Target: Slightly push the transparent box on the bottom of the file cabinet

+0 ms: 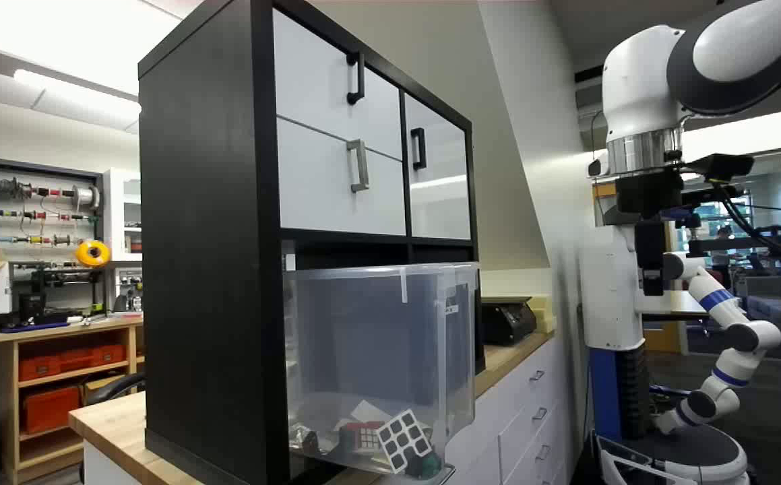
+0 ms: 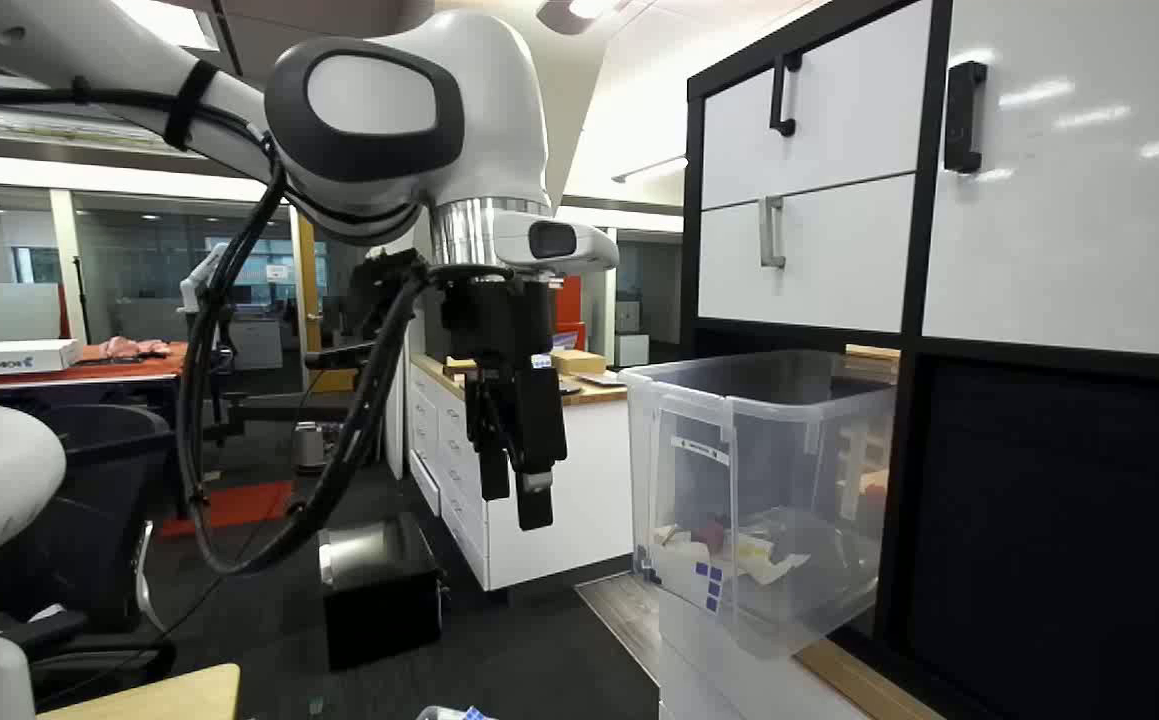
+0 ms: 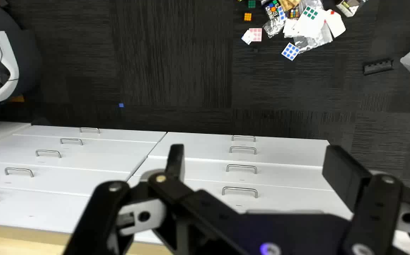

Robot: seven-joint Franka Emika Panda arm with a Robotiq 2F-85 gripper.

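Under the 2 stacked white drawers [image 1: 319,175] of the file cabinet [image 1: 265,236], your transparent box [image 1: 366,337] stands upright in the open lower compartment, a large part of it jutting forward past the black frame. In an exterior view you see its front end reach out beyond the edge of the wooden countertop [image 2: 864,685]. Through its clear wall you make out small things near the bottom: a white piece [image 1: 403,441] with a grid of dark squares, a red-and-white patterned item [image 1: 365,436] and other bits too blurred to name. A pale label [image 2: 699,450] sits on its front below the rim.

Your gripper [image 2: 515,510] points straight down, apart from the transparent box. In the wrist view its fingers [image 3: 344,177] are spread wide, so your hand is released. Beyond them you look down on white counter drawers [image 3: 289,156] with metal handles [image 3: 240,188], and past those on dark carpet [image 3: 173,71]. On the carpet lie a scatter of cards and clear wrappers [image 3: 309,28] and, at the edge of the view, a pale bin [image 3: 407,62] with coloured contents.

The 2 stacked white drawers carry 1 dark handle [image 1: 361,77] above and 1 grey handle [image 1: 362,167] below. Past the file cabinet, a black device [image 1: 501,323] rests on the countertop. Farther back in that exterior view you see a white arm with blue bands [image 1: 757,337].
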